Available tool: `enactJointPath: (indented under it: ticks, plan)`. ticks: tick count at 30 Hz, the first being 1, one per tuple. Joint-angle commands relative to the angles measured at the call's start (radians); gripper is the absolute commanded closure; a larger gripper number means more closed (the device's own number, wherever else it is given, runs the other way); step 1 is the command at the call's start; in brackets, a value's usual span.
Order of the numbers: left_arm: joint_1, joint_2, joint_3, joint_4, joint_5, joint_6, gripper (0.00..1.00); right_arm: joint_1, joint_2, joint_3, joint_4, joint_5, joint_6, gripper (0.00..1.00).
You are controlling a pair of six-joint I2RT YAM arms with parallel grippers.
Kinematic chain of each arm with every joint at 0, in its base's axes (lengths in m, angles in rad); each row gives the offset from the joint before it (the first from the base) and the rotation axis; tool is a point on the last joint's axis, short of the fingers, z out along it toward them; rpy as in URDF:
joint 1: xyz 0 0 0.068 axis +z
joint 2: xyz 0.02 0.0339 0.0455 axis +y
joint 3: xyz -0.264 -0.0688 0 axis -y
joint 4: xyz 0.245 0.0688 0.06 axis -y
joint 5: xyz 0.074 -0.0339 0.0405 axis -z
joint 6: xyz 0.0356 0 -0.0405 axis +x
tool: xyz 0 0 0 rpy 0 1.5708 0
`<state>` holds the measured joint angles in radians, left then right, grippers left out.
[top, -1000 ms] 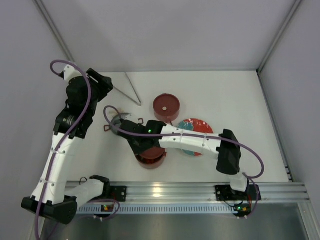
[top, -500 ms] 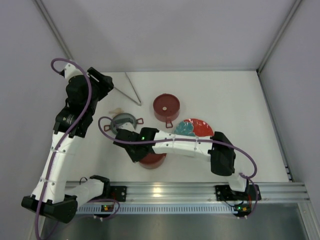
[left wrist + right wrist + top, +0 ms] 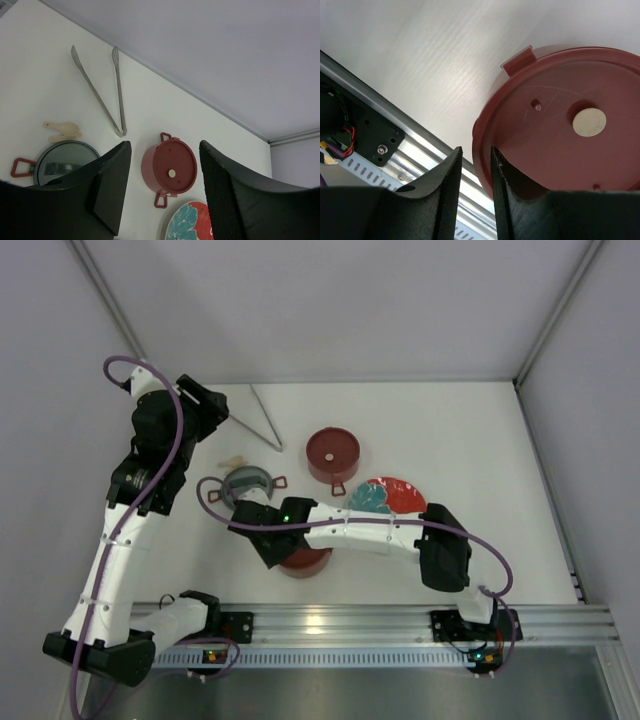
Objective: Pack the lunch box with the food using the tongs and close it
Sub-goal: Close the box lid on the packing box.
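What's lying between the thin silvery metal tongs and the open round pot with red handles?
A small cream spoon-like piece, lying on the white table just beside the rim of the pot; the left wrist view shows it clearest.

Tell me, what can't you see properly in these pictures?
Top view: the right arm covers most of the near pot and part of the plate.
Left wrist view: the left pincer hides part of the open pot; the cream bit is too small to name.
Right wrist view: edge cuts off lid.
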<state>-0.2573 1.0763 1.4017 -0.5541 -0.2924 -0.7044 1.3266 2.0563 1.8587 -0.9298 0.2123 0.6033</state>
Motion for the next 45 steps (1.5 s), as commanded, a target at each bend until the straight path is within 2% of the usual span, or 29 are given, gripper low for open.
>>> enactJointPath:
  ticks: [1,10,16,24,29,34,45]
  plan:
    - [0.003,-0.004,0.025,0.0,0.013,0.017,0.38,0.005,-0.051,0.0,0.043,0.018,-0.02,0.71]
    - [0.003,0.002,0.033,0.006,0.009,0.028,0.38,-0.029,-0.137,-0.015,0.059,0.055,-0.048,0.68]
    - [0.003,0.02,0.028,-0.036,-0.008,0.033,0.37,-0.067,-0.237,-0.11,0.083,0.071,-0.031,0.68]
    - [0.003,-0.051,-0.168,-0.072,0.055,0.011,0.44,-0.148,-0.364,-0.283,0.144,0.061,-0.008,0.68]
    - [0.003,-0.079,-0.263,-0.108,0.171,0.023,0.49,-0.201,-0.415,-0.352,0.181,0.032,0.0,0.69]
    - [0.001,-0.11,-0.383,-0.141,0.358,0.037,0.57,-0.227,-0.42,-0.392,0.215,-0.001,-0.005,0.69]
    - [-0.026,-0.176,-0.562,-0.205,0.476,0.077,0.66,-0.248,-0.383,-0.403,0.243,-0.04,-0.008,0.7]
